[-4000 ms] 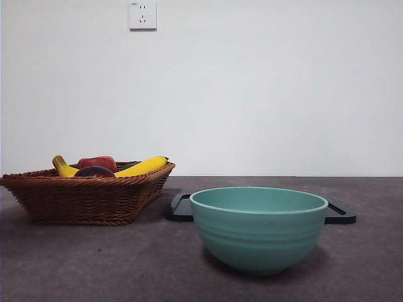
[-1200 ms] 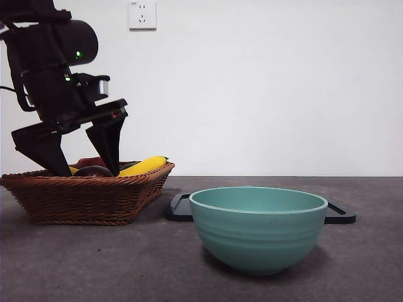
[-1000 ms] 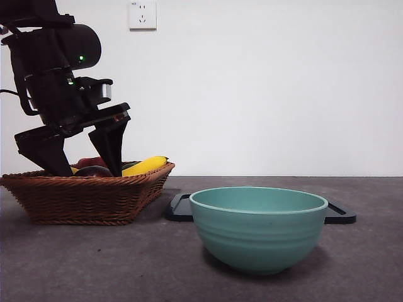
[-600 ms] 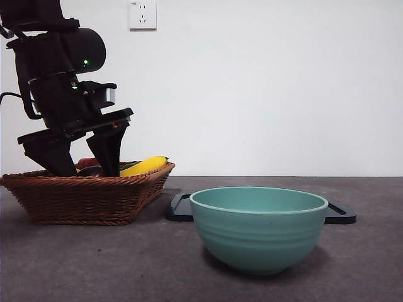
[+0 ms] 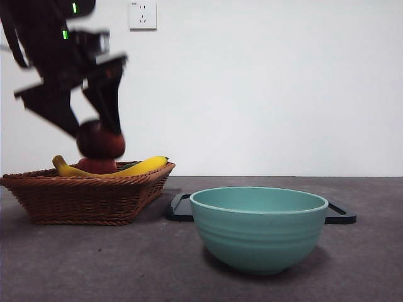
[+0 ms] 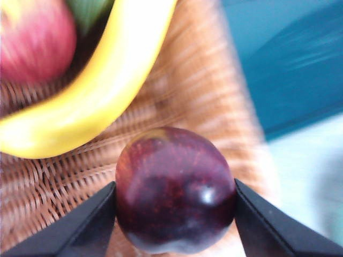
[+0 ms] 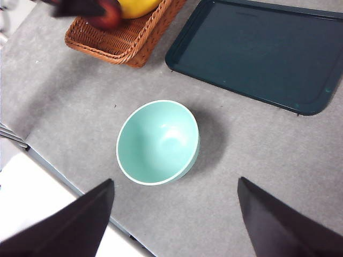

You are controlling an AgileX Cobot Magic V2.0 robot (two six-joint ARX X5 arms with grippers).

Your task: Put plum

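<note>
Maroon plum clamped in left pincer | right pincer wide, empty

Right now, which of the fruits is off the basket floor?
The dark maroon plum, clamped in the left end effector above the wicker basket. The banana and the red apple-like fruit lie in the basket.

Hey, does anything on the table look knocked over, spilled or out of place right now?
Nothing stands out. The bowl sits upright and empty, the tray lies flat, and the basket is level. The left gripper holds the plum above the basket.
</note>
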